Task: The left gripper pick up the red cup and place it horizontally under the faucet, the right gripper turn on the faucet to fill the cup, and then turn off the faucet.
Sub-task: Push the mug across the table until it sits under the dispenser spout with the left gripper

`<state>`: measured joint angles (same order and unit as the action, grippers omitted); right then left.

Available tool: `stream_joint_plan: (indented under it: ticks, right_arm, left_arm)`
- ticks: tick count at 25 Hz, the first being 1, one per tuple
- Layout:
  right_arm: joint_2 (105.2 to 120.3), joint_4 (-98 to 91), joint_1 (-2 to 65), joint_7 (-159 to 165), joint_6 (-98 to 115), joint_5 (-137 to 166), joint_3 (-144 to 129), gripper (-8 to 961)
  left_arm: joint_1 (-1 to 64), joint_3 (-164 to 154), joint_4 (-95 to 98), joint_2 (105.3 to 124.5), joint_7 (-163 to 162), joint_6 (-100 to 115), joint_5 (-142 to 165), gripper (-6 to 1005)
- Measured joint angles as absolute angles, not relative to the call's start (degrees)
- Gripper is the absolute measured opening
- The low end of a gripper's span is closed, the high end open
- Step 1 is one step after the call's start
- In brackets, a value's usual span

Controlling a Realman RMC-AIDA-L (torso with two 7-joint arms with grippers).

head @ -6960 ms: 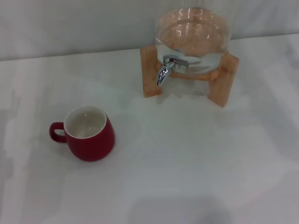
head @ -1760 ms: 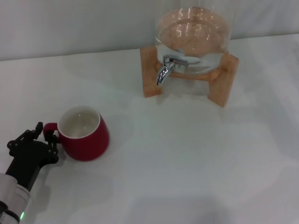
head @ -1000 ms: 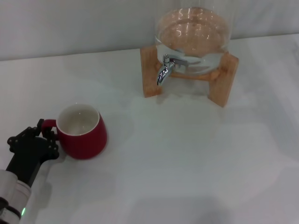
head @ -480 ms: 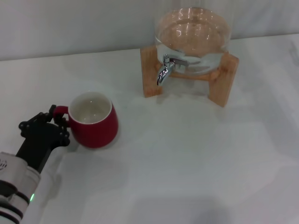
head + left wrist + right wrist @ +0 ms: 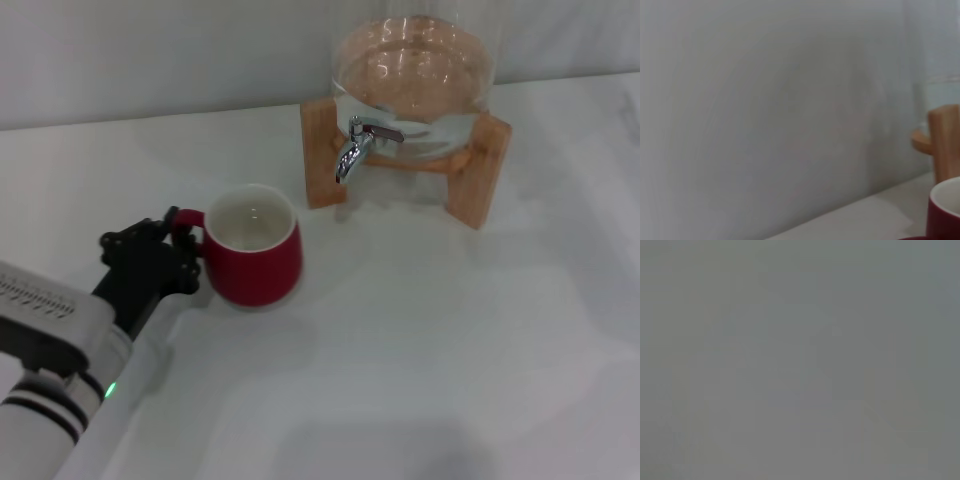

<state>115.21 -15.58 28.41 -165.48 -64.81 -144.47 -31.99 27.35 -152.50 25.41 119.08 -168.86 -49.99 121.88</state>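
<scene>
Head view: high, looking down on white table [image 5: 420, 350], wooden stand [image 5: 476, 178] at far edge. Left wrist view: low, near tabletop, facing wall; shares stand [image 5: 944, 140] and red cup [image 5: 945, 212] rim. Right wrist view: blank grey.

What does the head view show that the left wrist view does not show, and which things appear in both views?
Only the head view shows the left end effector closed on the handle of the red cup and the chrome faucet with its glass jar. Only the left wrist view shows a close, plain grey wall. Both views share the red cup, seen only as a rim edge in the wrist view, the wooden stand, and the white table.
</scene>
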Motion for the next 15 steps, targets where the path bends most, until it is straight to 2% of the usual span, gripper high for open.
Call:
stream_joint_plan:
  ticks: [15]
  right_arm:
    - [115.23, -15.11, 28.29, -165.65, -65.22, -144.49, -32.61, 641]
  left_arm:
    - [32.33, -153.28, 28.53, 118.5, -169.78, -42.93, 123.88, 97]
